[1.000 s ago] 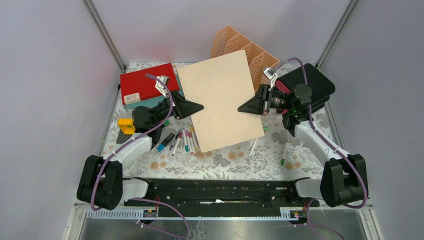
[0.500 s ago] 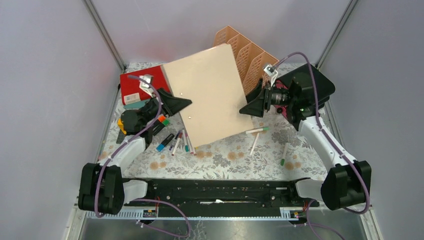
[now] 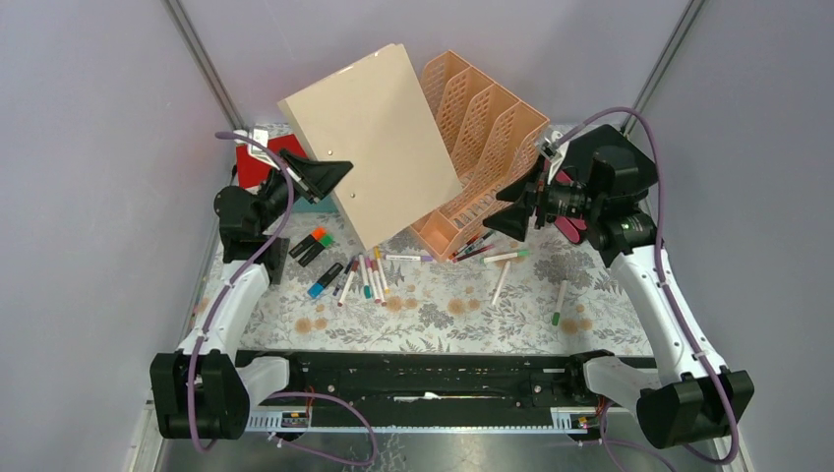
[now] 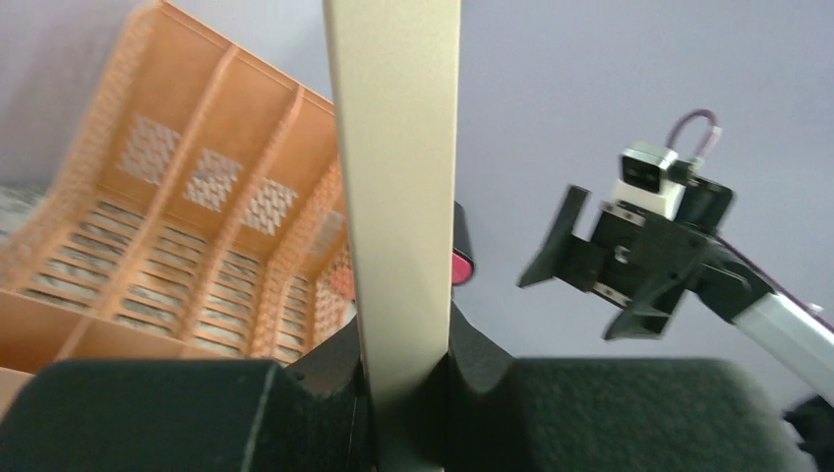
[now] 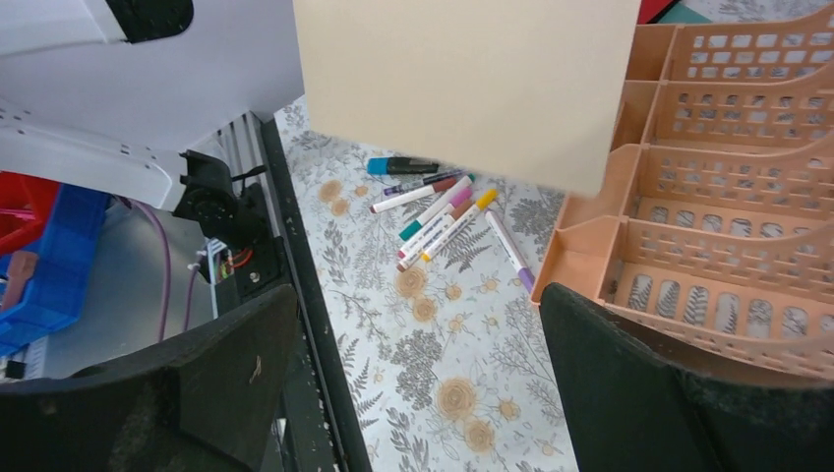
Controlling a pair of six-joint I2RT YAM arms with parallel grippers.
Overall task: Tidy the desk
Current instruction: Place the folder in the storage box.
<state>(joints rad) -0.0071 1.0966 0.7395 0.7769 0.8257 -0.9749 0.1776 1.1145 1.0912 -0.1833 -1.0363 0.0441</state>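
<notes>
Left claw (image 3: 332,179) clamped on the edge of the folder (image 3: 369,138), which is tilted up above the surface (image 3: 462,315). Right claw (image 3: 504,209) wide open, empty, beside rack (image 3: 487,128).

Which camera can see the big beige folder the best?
The top camera: it shows the whole beige folder, pinched by the left fingers. The left wrist camera shows only its thin edge; the right wrist camera shows only part of its face.
</notes>
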